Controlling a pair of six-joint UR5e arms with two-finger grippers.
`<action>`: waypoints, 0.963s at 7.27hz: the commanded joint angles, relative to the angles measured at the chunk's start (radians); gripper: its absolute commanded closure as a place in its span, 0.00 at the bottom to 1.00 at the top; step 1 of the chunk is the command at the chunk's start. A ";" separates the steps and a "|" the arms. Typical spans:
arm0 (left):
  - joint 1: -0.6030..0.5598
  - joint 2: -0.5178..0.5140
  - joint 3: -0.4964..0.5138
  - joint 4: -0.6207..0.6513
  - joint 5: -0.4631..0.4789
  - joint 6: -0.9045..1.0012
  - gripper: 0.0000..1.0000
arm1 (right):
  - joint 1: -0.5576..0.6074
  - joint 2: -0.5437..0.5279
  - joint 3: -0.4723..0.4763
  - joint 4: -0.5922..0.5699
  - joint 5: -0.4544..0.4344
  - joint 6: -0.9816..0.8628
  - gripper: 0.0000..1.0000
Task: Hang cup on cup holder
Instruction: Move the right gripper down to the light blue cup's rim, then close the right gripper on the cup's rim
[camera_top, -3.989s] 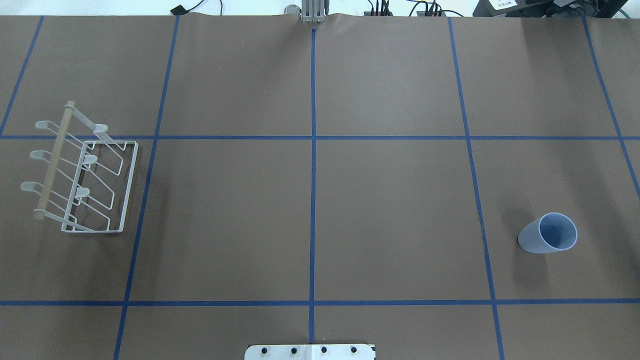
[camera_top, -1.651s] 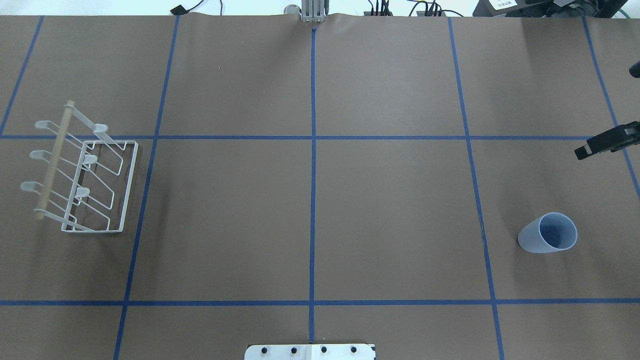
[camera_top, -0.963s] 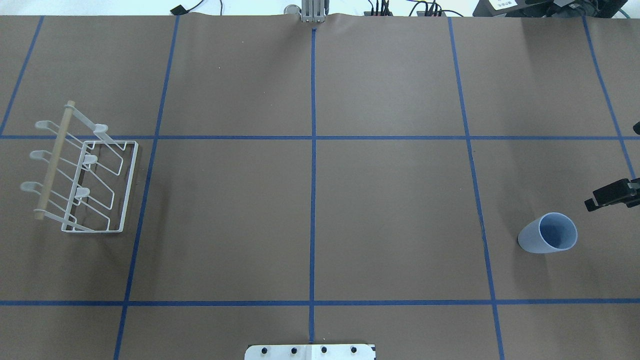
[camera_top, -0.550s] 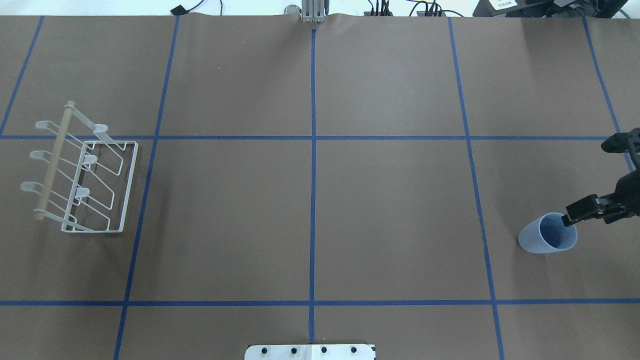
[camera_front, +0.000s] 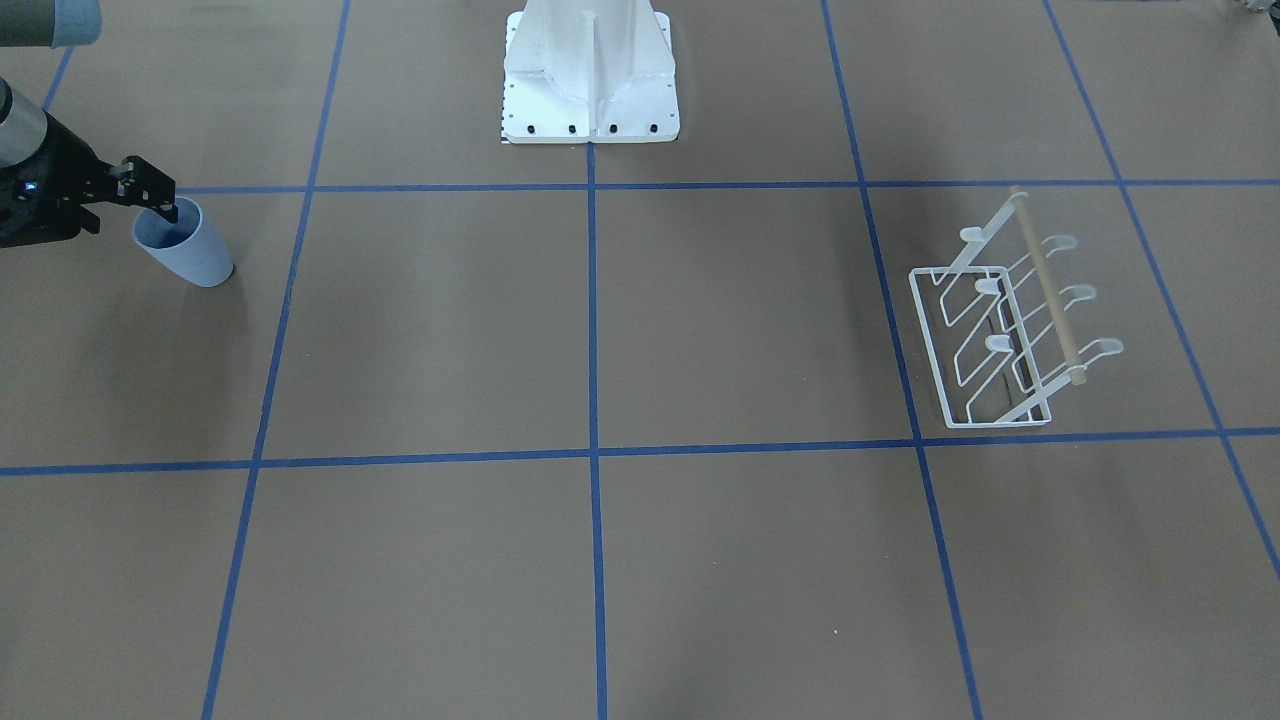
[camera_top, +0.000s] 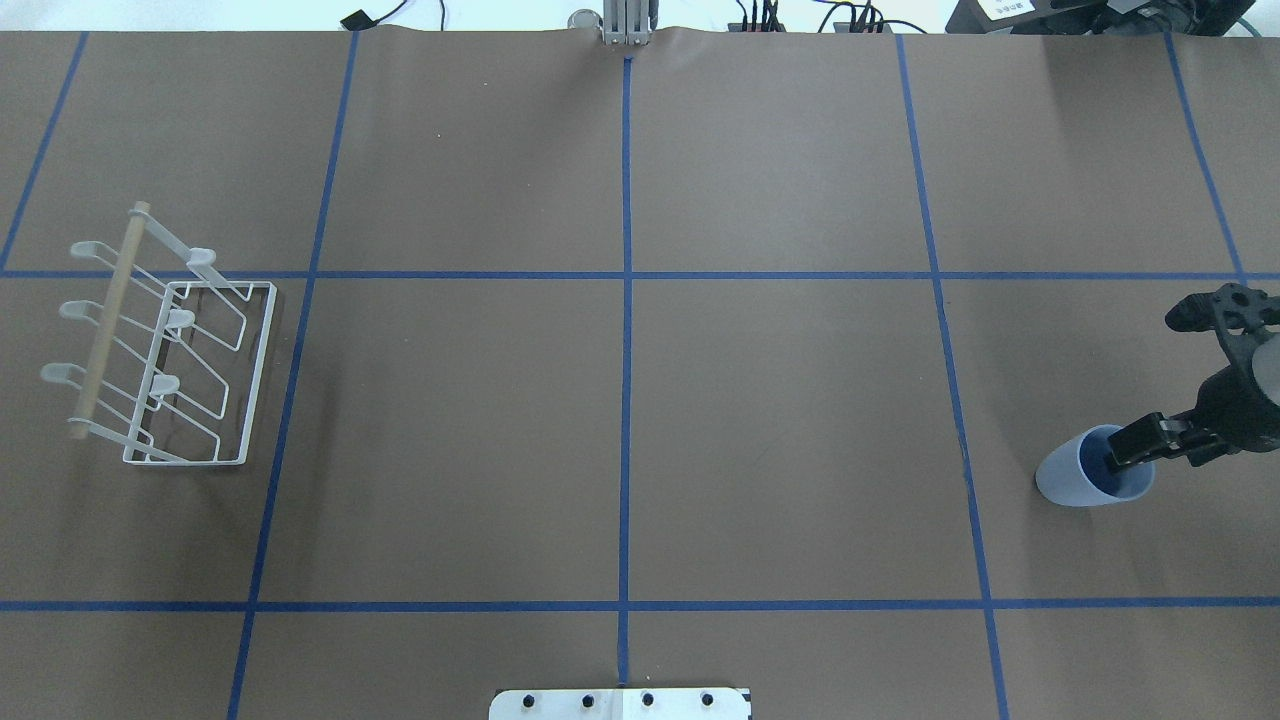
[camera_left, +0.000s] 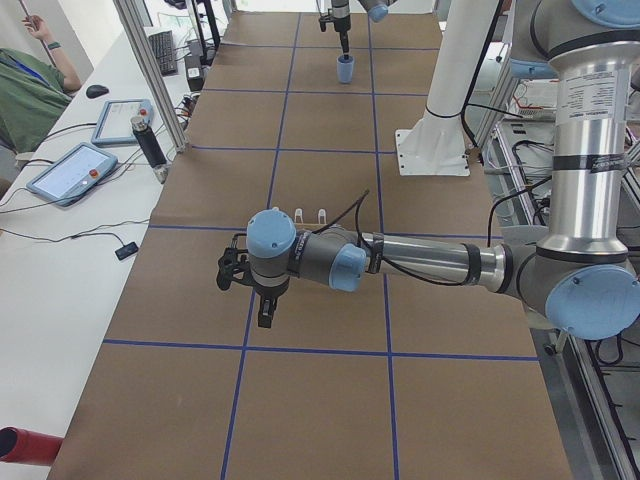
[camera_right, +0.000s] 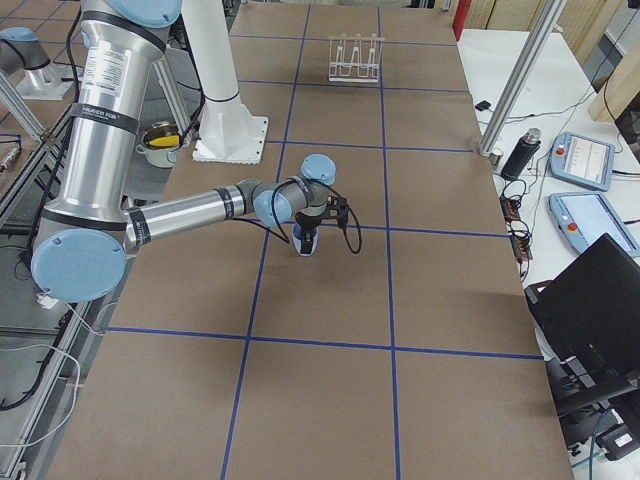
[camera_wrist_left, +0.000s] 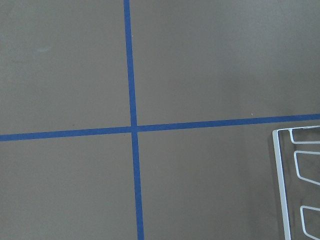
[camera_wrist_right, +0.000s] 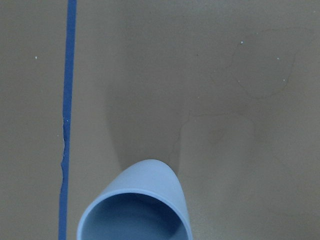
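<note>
At the tabletop's (camera_top: 800, 400) right end the light-blue cup (camera_top: 1065, 485) stands mouth up. My right tool (camera_top: 1132, 448) hangs parted, one finger (camera_top: 1118, 462) above the cup's mouth, I judge to pinch its handleless wall; it grips nothing. Cup holder (camera_top: 108, 320) sits well apart, far left. Left tool (camera_left: 264, 320): opening, cannot tell.

1. Soft, even light falls from above in every view; the brown table (camera_top: 780, 420) shows no glare.
2. Shadows are faint and blurred-edged: one spreads from the cup (camera_wrist_right: 145, 181) in the right wrist view, another lies beside the cup holder (camera_top: 109, 320).
3. The fixed views are sharp; the wrist views look slightly soft.
</note>
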 joint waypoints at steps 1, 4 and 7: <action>0.000 0.000 -0.001 -0.001 0.002 0.000 0.01 | -0.014 0.005 -0.022 -0.001 0.001 0.001 0.01; 0.000 0.000 0.003 0.001 0.000 0.000 0.01 | -0.028 0.031 -0.048 0.001 0.001 -0.002 0.43; 0.000 0.000 0.006 -0.001 0.000 0.000 0.01 | -0.037 0.033 -0.036 0.001 0.002 -0.012 1.00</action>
